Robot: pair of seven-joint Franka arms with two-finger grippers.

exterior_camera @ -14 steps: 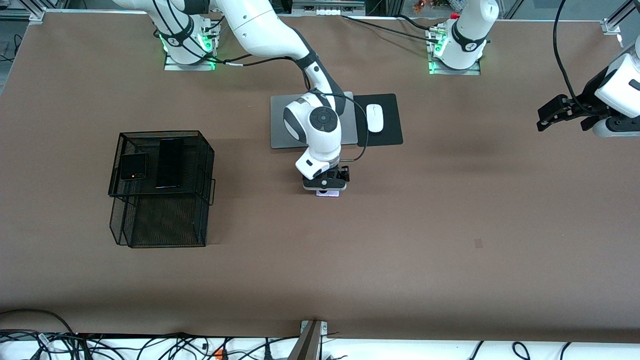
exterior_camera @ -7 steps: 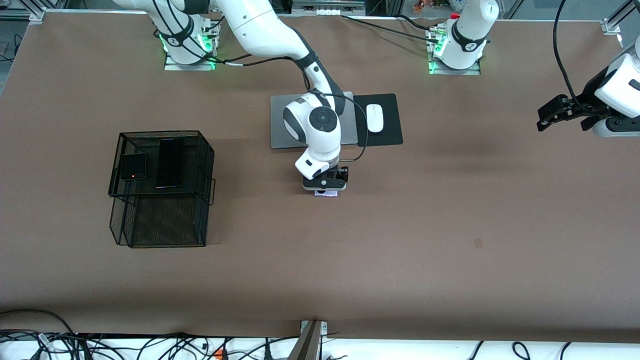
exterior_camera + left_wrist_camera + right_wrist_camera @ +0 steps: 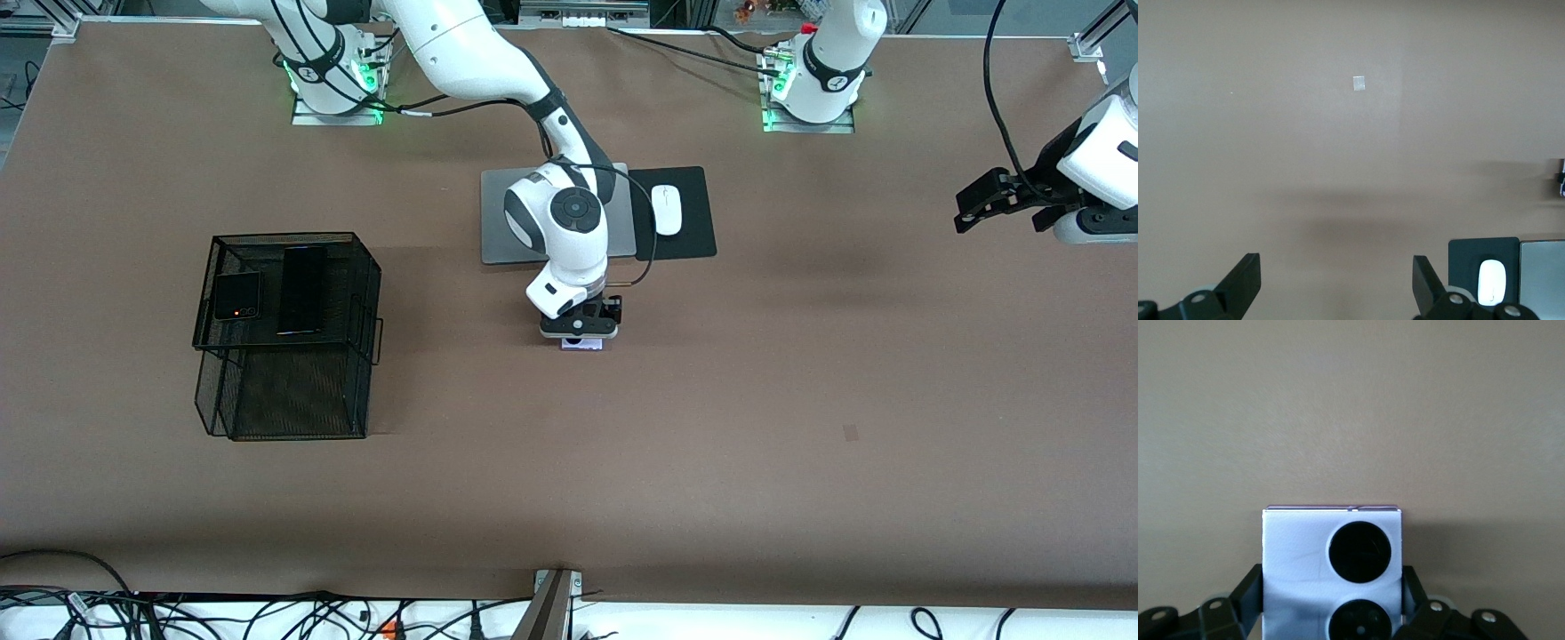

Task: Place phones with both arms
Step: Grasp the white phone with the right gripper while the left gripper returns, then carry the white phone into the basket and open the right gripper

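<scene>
Near the grey laptop [image 3: 498, 222], on the side toward the front camera, the right tool [image 3: 578, 336] is set low on the brown counter [image 3: 756, 400], clenched on the white-lilac phone [image 3: 1331, 573]. In the right wrist view its fingers [image 3: 1248, 593] are pressed against both side edges of that phone, whose two black circles face the camera; in the front view only a pale sliver of the phone [image 3: 582, 345] is seen under the tool. Whether the phone rests on the counter or is raised just off it cannot be told.

Beside the laptop, toward the left arm's end, a white mouse [image 3: 666, 210] is laid on a black pad [image 3: 693, 236]. Well away from the laptop, toward the right arm's end of the counter, a black wire-mesh rack [image 3: 356, 293] is stood; on its top tier the black flip phone [image 3: 237, 295] and the long black slab phone [image 3: 302, 289] are laid side by side.

Far from the laptop, over the left arm's end of the counter, the left tool [image 3: 969, 209] is held in the air, released, with its fingers [image 3: 1245, 283] spread wide and nothing between them; that arm waits.
</scene>
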